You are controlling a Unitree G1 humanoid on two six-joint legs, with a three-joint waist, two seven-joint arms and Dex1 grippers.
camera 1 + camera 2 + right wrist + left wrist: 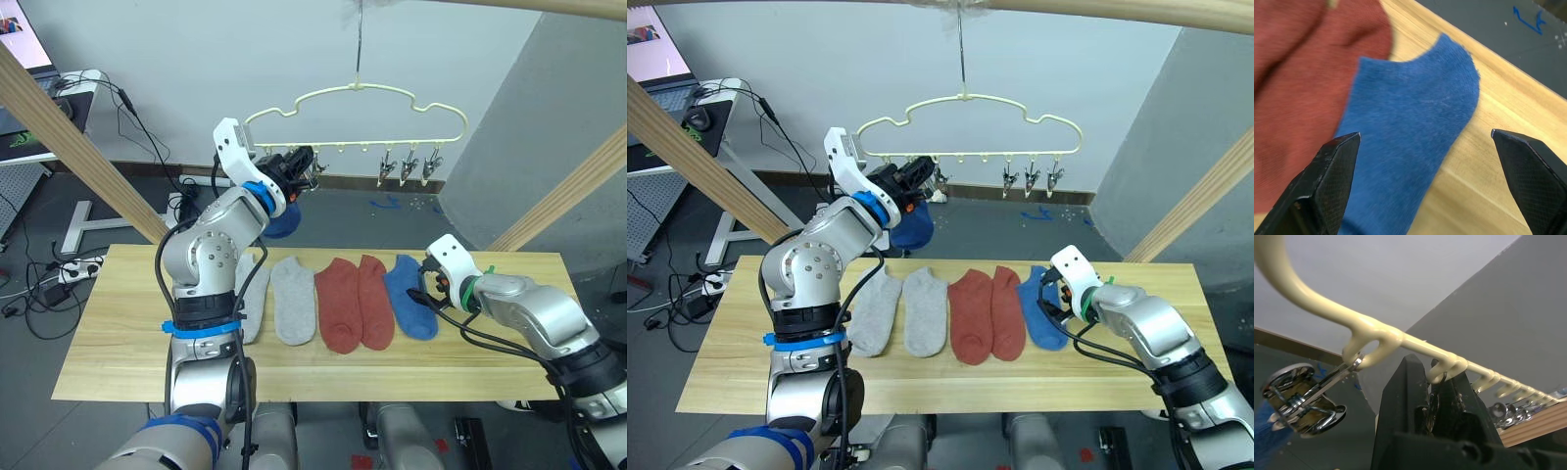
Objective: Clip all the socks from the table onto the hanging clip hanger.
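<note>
Directly beneath the spread right gripper, apparently untouched, lies a blue sock.

I see 2 light grey socks, 2 rust red socks and 1 blue sock on the light wooden table, its grain visible. The clip hanger is pale cream, its clips silvery metal.

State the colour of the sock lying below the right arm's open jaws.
Blue sock, clearest in the right wrist view.
</note>
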